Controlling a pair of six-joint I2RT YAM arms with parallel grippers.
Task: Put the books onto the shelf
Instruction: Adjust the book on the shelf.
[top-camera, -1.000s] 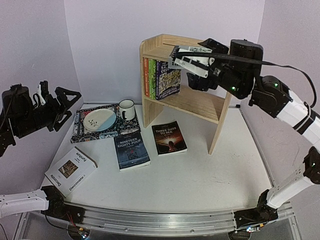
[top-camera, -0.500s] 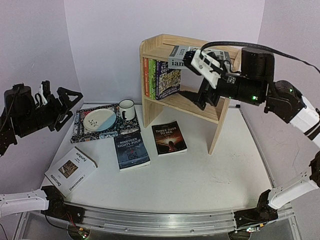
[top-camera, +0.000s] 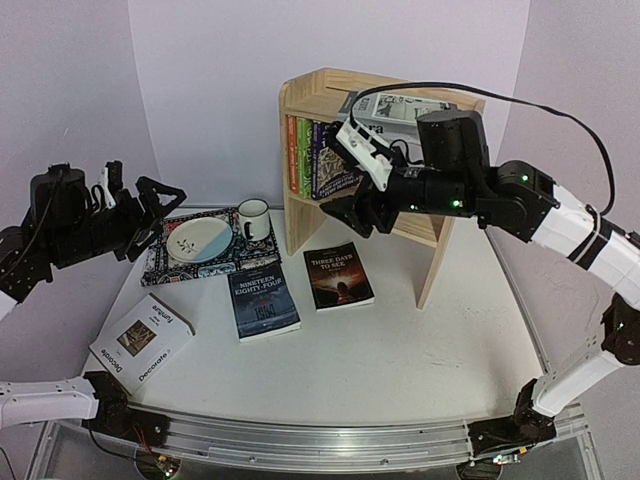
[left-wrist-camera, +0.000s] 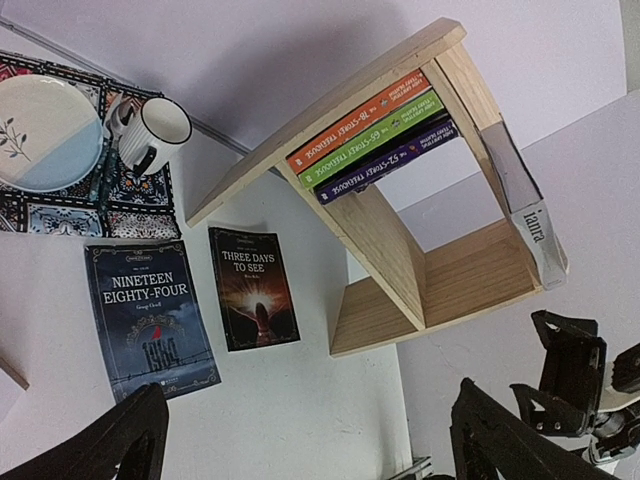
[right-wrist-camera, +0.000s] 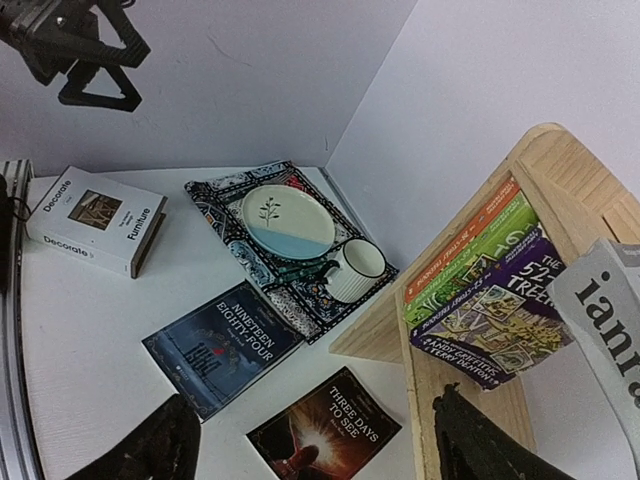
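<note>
- My right gripper (top-camera: 342, 212) hangs with its fingers (right-wrist-camera: 160, 445) spread wide and nothing between them. "Three Days to See" (right-wrist-camera: 325, 430) lies flat on the table (top-camera: 450, 330) under the gap.
- "Nineteen Eighty-Four" (right-wrist-camera: 222, 345) lies just past one finger. Past the other, the three Treehouse paperbacks (right-wrist-camera: 480, 300) stand in the shelf (top-camera: 430, 225), with grey "ianra" (top-camera: 395, 105) on its top board.
- My left gripper (top-camera: 160, 215) also has its fingers apart and empty, with "Decorate" (top-camera: 142, 343) on the table below them.

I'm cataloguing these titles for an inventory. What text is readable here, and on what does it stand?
"NINETEEN EIGHTY-FOUR": dark blue book
"THREE DAYS TO SEE": black book
"Decorate", "Furniture": white book
"ianra": grey book, on the shelf
"THE 78-STOREY TREEHOUSE": orange spine
"THE 65-STOREY TREEHOUSE": green spine
"THE 52-STOREY TREEHOUSE": purple spine
Smaller print on the covers: too small to read.
</note>
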